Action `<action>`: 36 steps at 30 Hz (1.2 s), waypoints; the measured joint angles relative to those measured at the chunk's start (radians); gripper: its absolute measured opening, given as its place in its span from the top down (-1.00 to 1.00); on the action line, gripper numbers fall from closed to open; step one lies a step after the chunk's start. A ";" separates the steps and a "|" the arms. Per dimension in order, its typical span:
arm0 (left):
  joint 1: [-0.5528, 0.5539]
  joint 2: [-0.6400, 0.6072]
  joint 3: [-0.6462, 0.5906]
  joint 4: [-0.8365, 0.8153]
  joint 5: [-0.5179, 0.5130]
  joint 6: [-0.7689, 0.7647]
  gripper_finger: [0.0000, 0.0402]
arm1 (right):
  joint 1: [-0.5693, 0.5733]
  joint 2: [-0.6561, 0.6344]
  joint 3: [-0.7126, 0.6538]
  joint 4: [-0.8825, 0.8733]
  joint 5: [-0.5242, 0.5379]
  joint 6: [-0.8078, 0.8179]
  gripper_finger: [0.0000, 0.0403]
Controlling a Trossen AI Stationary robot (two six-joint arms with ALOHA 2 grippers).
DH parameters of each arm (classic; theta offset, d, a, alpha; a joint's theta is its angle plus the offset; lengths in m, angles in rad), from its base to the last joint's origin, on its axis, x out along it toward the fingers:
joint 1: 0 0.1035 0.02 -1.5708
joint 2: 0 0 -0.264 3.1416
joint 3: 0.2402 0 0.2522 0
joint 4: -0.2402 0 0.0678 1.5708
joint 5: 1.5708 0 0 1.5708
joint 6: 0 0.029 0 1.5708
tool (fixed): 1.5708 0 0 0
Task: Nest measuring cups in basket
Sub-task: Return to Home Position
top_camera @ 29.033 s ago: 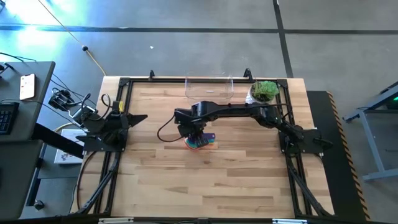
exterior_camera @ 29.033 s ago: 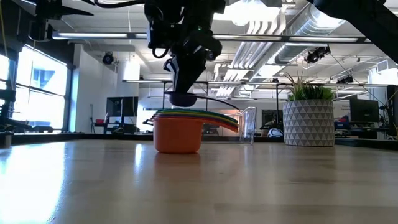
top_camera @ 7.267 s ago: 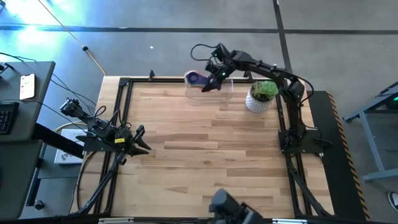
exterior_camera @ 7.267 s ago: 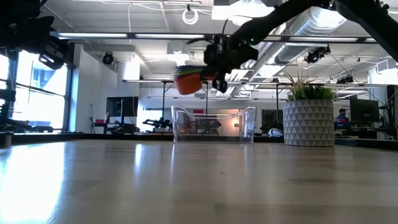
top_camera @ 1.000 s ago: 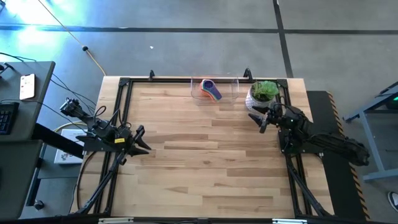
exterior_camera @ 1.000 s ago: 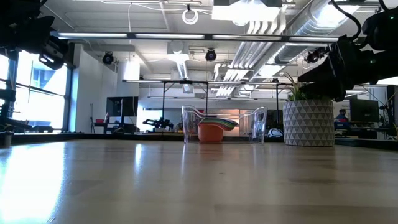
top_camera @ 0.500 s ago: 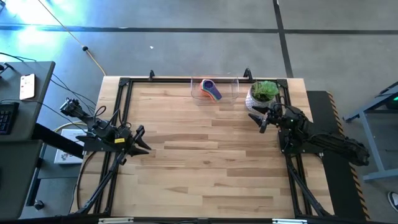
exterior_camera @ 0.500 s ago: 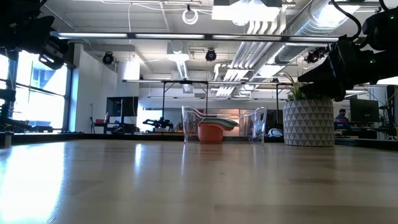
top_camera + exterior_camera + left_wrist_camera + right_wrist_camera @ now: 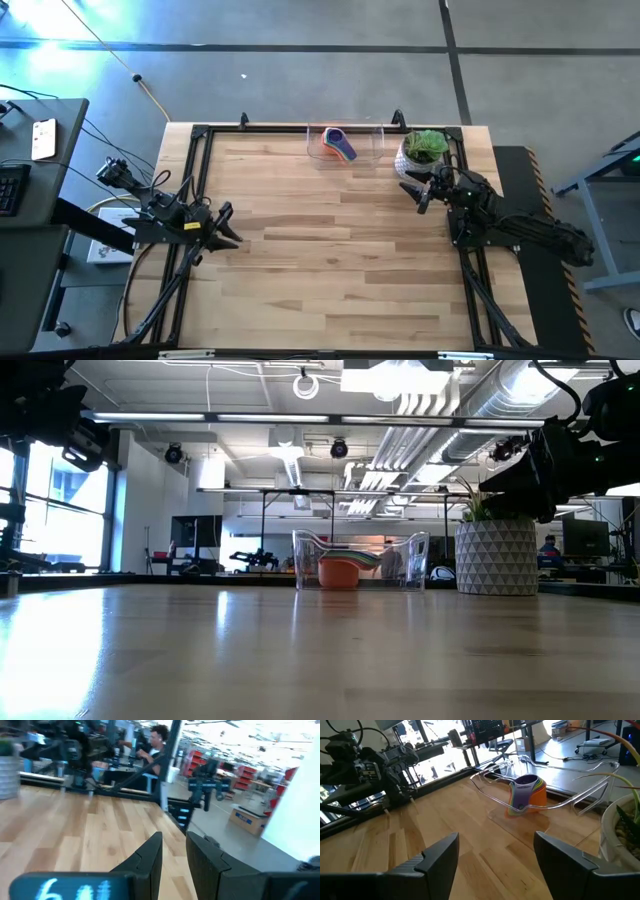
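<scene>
We saw the stacked measuring cups (image 9: 338, 144) sitting inside the clear basket (image 9: 376, 141) at the top centre of the overhead frame, close against the counter's (image 9: 330, 270) far edge and just left of the potted plant (image 9: 424, 148). The right fingers (image 9: 437, 857) were spread wide and held nothing. They were parked at the counter's right edge just below the plant, apart from the basket. The left fingers (image 9: 148, 857) showed only a narrow gap and were empty, at the left edge. Between the two arms we saw a broad stretch of open wood.
</scene>
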 joint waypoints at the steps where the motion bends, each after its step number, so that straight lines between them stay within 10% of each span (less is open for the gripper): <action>1: 0.000 0.000 0.000 0.000 0.020 0.000 0.62 | 0.000 0.000 0.000 0.000 0.000 0.000 -0.23; 3: 0.000 0.000 0.000 0.002 0.182 -0.001 0.62 | 0.000 0.000 0.000 0.000 0.000 0.000 -0.23; 9: -0.005 -0.002 0.001 0.064 1.279 -0.069 0.62 | 0.000 0.000 0.000 0.000 0.000 0.000 -0.23; 14: -0.005 -0.002 0.001 0.071 1.754 -0.167 0.62 | 0.000 0.000 0.000 0.000 0.000 0.000 -0.23; 36: -0.005 -0.002 0.001 0.064 1.694 -0.185 0.62 | 0.000 0.000 0.000 0.000 0.000 0.000 -0.23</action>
